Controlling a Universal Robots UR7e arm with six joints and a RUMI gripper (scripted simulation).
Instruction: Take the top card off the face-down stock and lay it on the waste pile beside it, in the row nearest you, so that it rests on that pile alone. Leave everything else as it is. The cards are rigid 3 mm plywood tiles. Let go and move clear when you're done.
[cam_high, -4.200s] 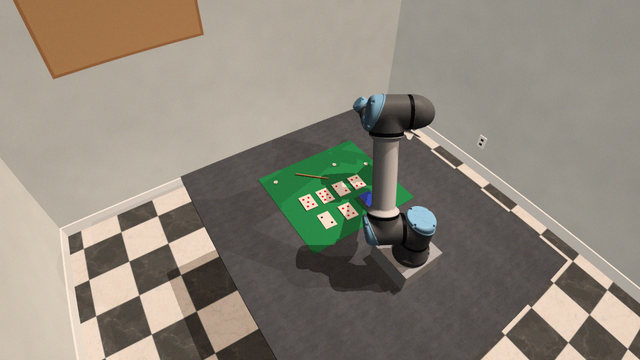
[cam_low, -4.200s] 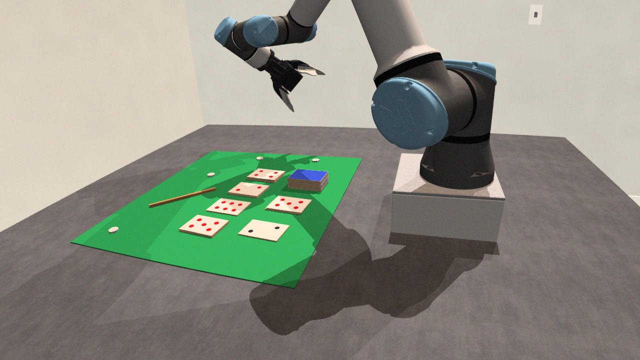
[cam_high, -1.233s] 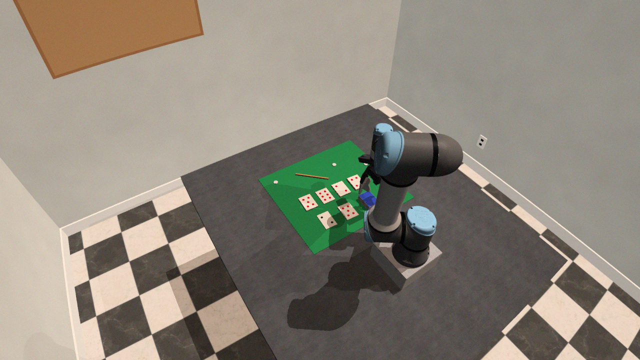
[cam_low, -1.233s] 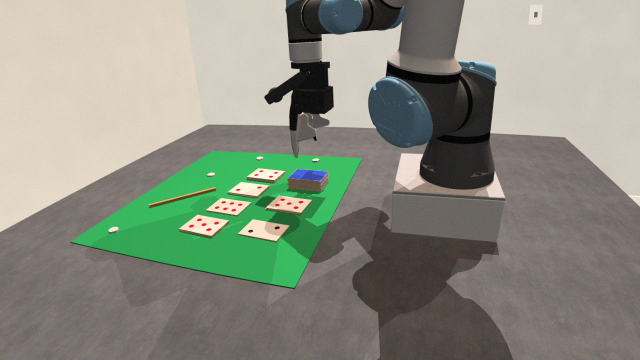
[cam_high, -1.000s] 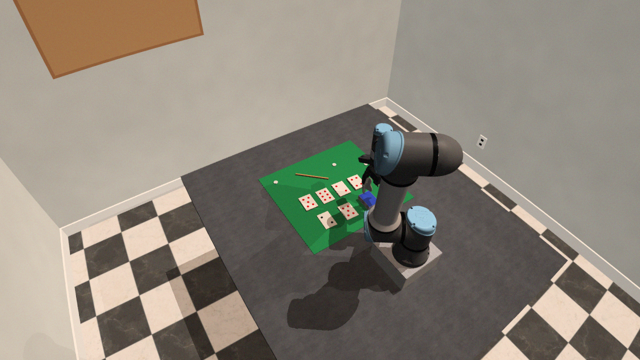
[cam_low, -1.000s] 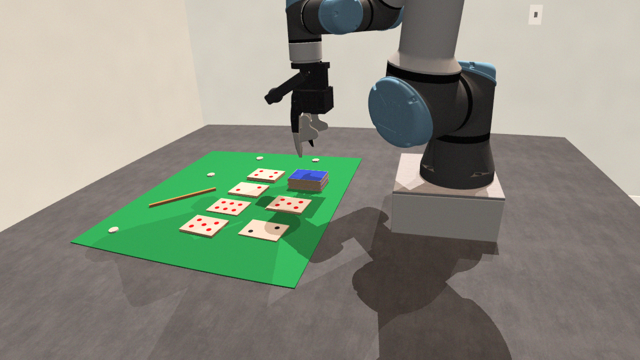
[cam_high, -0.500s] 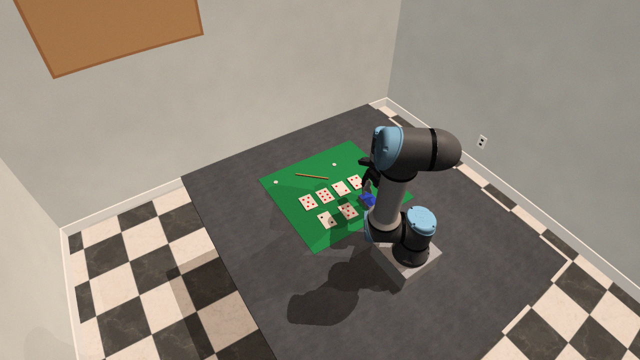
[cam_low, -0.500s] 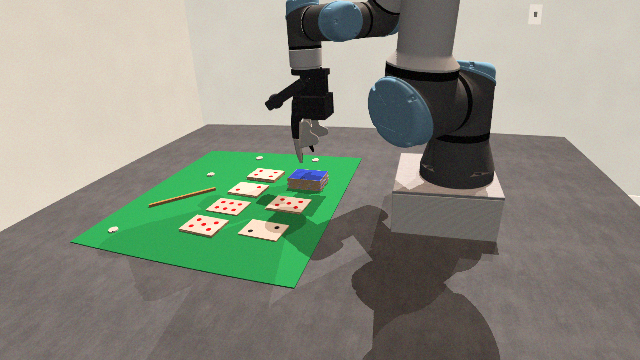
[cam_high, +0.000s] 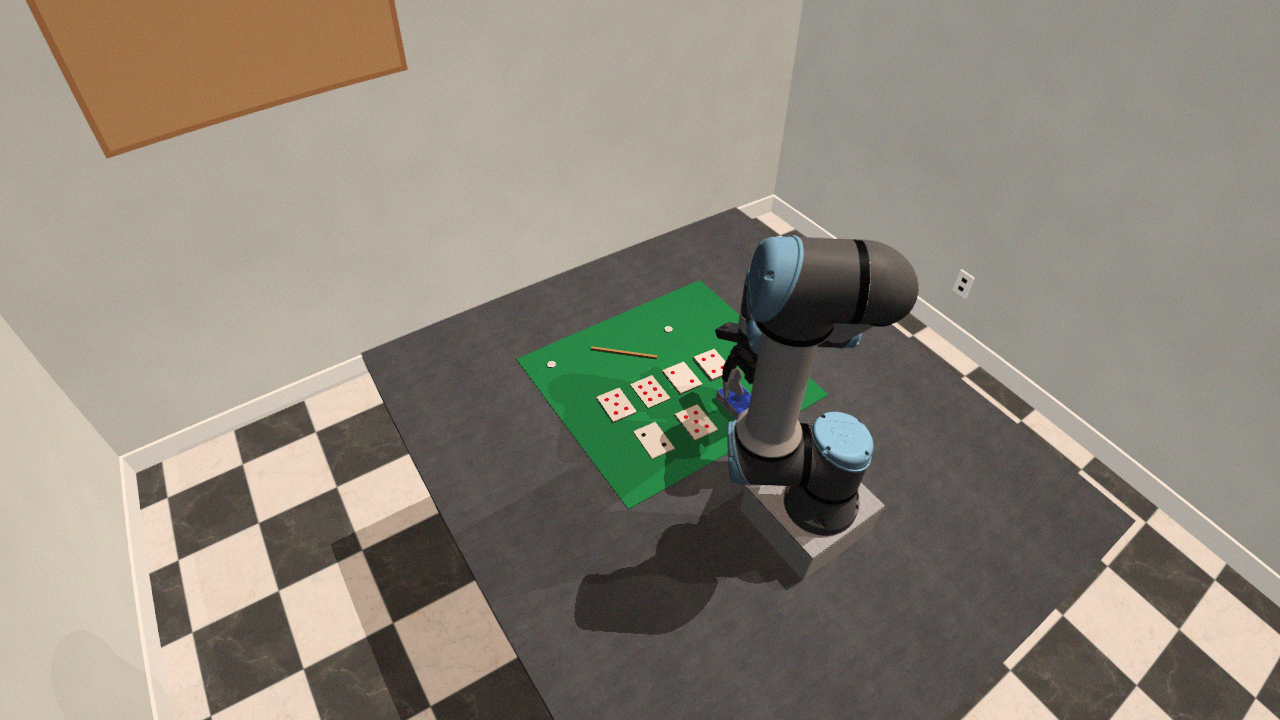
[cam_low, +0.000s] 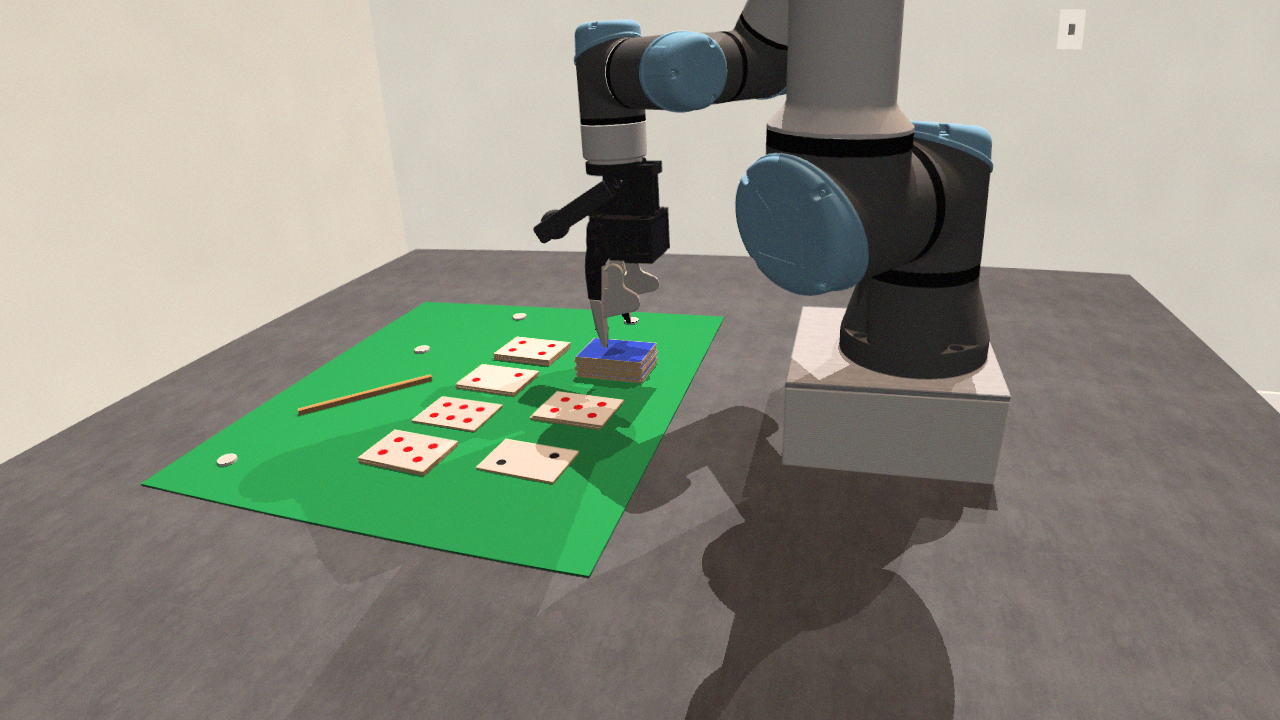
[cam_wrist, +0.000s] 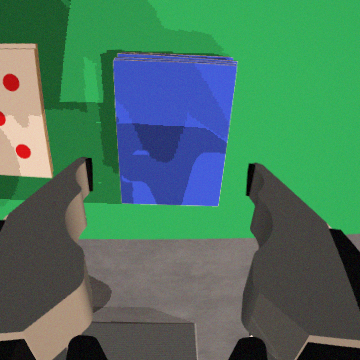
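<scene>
The face-down stock (cam_low: 615, 358) is a blue-backed stack of tiles on the green mat (cam_low: 429, 429), at the edge nearest the robot base. It also shows in the wrist view (cam_wrist: 172, 130) and, partly hidden by the arm, in the top view (cam_high: 732, 400). The waste pile (cam_low: 577, 408) is a face-up card with red spots beside the stock, and its edge shows in the wrist view (cam_wrist: 20, 110). My gripper (cam_low: 613, 326) points down just over the stock. It is open and empty, and its fingers stand wider than the stock, one on each long side.
Several other face-up cards lie on the mat, among them one with two black spots (cam_low: 526, 460) in the near row. A thin wooden stick (cam_low: 364, 394) and small white discs (cam_low: 227, 459) lie farther out. The robot base (cam_low: 895, 402) stands right of the mat.
</scene>
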